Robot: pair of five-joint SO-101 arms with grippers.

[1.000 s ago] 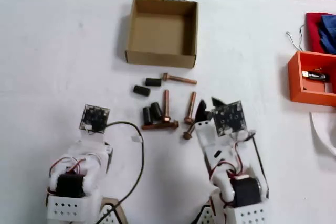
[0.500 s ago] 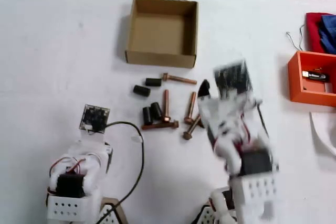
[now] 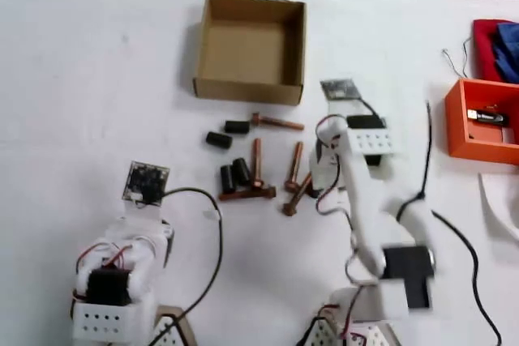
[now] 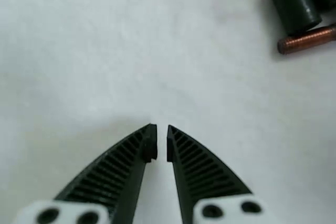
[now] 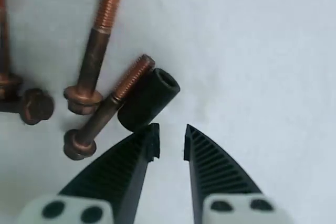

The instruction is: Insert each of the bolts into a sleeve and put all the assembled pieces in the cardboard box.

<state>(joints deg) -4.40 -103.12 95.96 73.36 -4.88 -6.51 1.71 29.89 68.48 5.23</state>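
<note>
The open cardboard box (image 3: 251, 48) stands at the far middle of the table. In front of it lie several copper bolts (image 3: 276, 123) and black sleeves (image 3: 218, 140), some touching each other. My right gripper (image 3: 318, 174) points down at the right end of the pile. In the right wrist view it (image 5: 171, 140) is slightly open and holds nothing; a black sleeve (image 5: 148, 99) lies just past one fingertip, beside a bolt (image 5: 107, 109). My left gripper (image 4: 161, 142) is slightly open over bare table, with a sleeve (image 4: 293, 1) and a bolt tip (image 4: 307, 39) farther off.
An orange bin (image 3: 478, 123) and a red cloth (image 3: 493, 44) sit at the right edge. A black cable (image 3: 212, 232) loops from the left arm's base (image 3: 113, 281). Another cable (image 3: 426, 160) hangs beside the right arm.
The right arm has stretched forward and lifted its wrist, bringing its gripper down over the right side of the bolts. The left arm and the parts have stayed put.
</note>
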